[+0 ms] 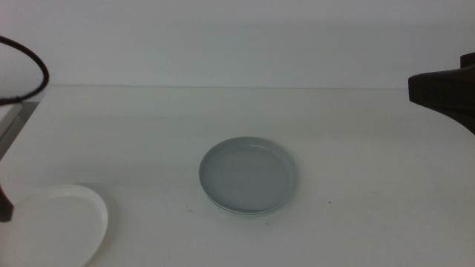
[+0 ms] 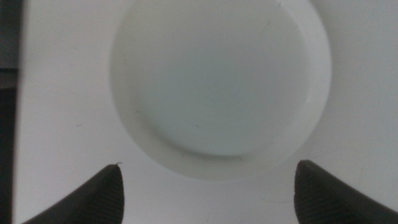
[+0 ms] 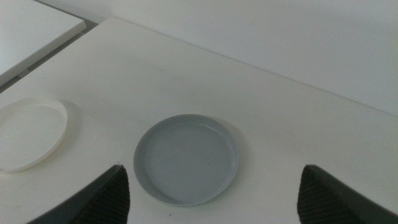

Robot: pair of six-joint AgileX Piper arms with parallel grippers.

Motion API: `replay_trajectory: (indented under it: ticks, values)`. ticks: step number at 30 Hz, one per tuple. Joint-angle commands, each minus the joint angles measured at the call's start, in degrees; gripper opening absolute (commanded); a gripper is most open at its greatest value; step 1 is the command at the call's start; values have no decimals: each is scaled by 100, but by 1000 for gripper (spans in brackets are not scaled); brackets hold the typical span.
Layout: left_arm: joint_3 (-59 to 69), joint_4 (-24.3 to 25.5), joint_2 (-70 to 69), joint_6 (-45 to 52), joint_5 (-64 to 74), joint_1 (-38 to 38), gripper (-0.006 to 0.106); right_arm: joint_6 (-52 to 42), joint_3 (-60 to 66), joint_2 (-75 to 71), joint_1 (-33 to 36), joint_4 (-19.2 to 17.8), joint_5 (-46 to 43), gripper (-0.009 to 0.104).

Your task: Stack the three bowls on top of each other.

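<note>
Middle view: the grey bowl (image 1: 249,176) is seen at centre, resting on what looks like a mint rim; the white bowl (image 1: 53,225) lies at lower left, well apart. Only the right gripper is clearly shown, at the right edge.

Left wrist view: the white bowl (image 2: 221,87) is framed just beyond the left gripper (image 2: 208,193), jaws spread wide and empty, so this arm is judged nearer.

Right wrist view: the right gripper (image 3: 214,196), jaws parted and empty, is held back from the grey bowl (image 3: 186,158).
</note>
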Motion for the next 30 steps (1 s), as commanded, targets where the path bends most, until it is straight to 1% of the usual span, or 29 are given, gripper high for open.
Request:
replay_trajectory:
  ticks: [1,5,12,21,25,30]
  values:
    - [-69,-319,472,482,-117,200,94,-68,35,-22,-34,1,-47,92]
    - [-78,-278,1237,889,-544,369,94,-68,35,-22,-34,1,-47,92]
    - [-200,169,1973,730,-1122,369,94,-68,35,-22,-34,1,-47,92]
    - [-200,182,2675,922,-1694,369,93,-68,35,-22,-34,1,-47,92]
    - [-200,88,2933,879,-1871,369,88,-68,35,-22,-34,1,-47,92]
    - [-200,69,3088,879,-1871,369,74,-68,35,-22,-34,1,-47,92]
